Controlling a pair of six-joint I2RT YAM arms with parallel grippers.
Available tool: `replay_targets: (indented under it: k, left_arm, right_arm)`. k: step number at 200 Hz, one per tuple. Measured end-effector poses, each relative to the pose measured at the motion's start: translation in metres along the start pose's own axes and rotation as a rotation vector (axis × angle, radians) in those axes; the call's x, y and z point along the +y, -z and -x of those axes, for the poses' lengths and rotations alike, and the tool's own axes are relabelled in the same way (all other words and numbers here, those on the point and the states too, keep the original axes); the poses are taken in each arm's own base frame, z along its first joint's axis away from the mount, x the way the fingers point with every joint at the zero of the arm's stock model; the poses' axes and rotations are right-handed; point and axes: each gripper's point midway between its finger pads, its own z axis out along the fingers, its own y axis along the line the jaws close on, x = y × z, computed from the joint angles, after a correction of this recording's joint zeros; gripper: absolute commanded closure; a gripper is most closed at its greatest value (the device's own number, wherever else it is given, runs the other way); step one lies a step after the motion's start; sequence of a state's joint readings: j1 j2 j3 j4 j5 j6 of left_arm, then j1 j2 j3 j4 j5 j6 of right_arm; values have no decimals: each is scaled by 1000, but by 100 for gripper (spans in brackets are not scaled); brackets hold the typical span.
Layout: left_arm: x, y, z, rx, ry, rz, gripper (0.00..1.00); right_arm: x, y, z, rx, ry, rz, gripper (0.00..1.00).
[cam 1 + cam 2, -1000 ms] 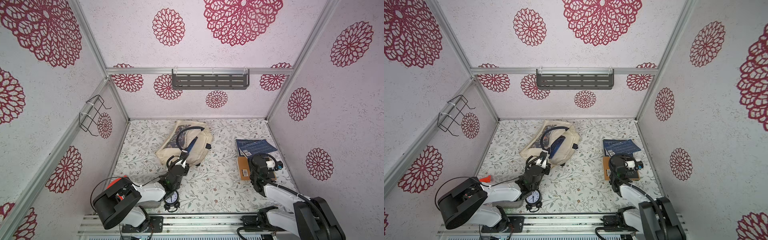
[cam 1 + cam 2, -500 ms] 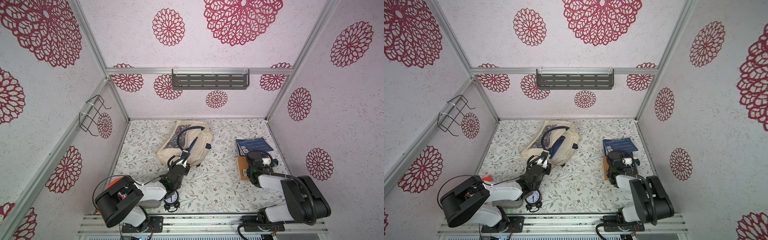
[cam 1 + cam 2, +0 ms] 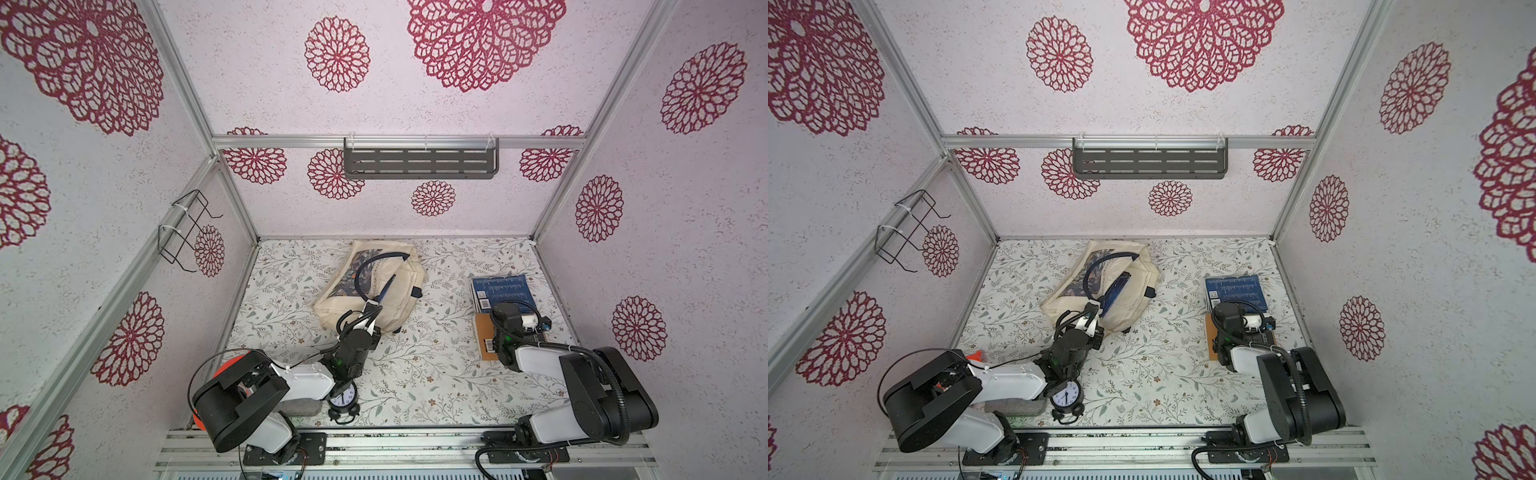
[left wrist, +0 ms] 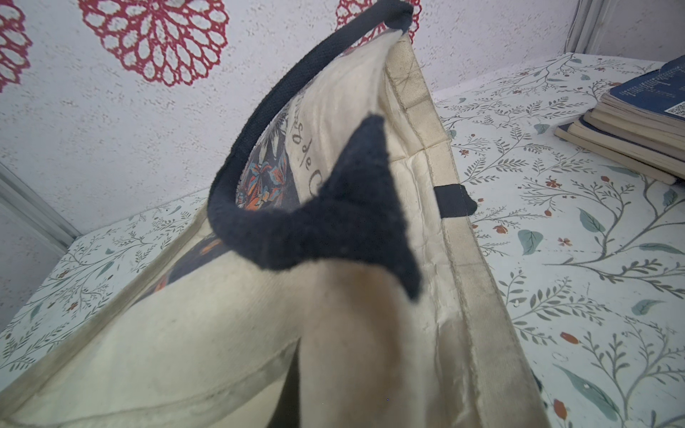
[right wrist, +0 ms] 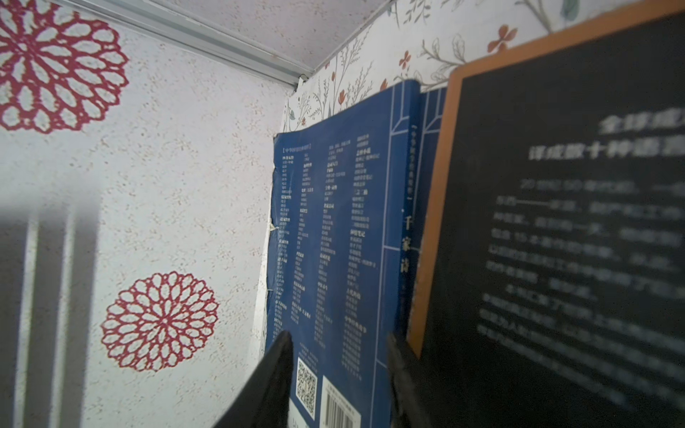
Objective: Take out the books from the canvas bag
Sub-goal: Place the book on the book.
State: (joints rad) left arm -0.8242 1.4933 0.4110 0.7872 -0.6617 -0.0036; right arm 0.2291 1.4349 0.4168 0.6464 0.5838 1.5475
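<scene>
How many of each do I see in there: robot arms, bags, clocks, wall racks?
2 robot arms: left arm, right arm
1 canvas bag
1 alarm clock
2 wall racks: grey slotted shelf, black wire rack
Total: 6

I'm working a staged robot test cell in a lab, not a real room: a box of aluminium framing (image 3: 399,142) with walls papered in red flower medallions (image 3: 337,54) and a tabletop (image 3: 436,374) covered in leafy print. The left arm (image 3: 303,380) and right arm (image 3: 536,363) are bolted to slotted rails (image 3: 415,446) along the open front. The homely touches read as props: a grey slotted shelf (image 3: 419,164) and a wire rack (image 3: 185,230) tied to the frame, an alarm clock (image 3: 343,400), a canvas bag (image 3: 405,282) and a pile of books (image 3: 503,286)
</scene>
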Motion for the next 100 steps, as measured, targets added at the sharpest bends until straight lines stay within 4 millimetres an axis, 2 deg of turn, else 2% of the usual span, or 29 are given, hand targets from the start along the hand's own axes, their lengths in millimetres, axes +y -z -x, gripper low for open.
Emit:
replay_targets:
  k: [15,39,43,47,54,60,80,100]
  left_arm:
    - [0,0,0,0,0,0,100]
    - [0,0,0,0,0,-2,98]
    - [0,0,0,1,0,-1,92]
    - [0,0,0,1,0,-1,82]
    - [0,0,0,0,4,-2,58]
    - [-1,0,0,0,9,-5,46]
    - [-10,0,3,-3,48,-52,27]
    - [-17,-2,6,12,80,-82,18]
  right_arm:
    - [3,1,-2,14,-7,7,48]
    - [8,6,-3,41,-5,17,33]
    - [10,7,-3,45,-4,23,30]
    - [12,9,-3,50,5,27,27]
    - [17,12,-2,58,17,34,23]
    - [22,15,-1,64,33,41,19]
    - [44,25,0,84,71,85,2]
    - [58,32,-3,119,106,124,1]
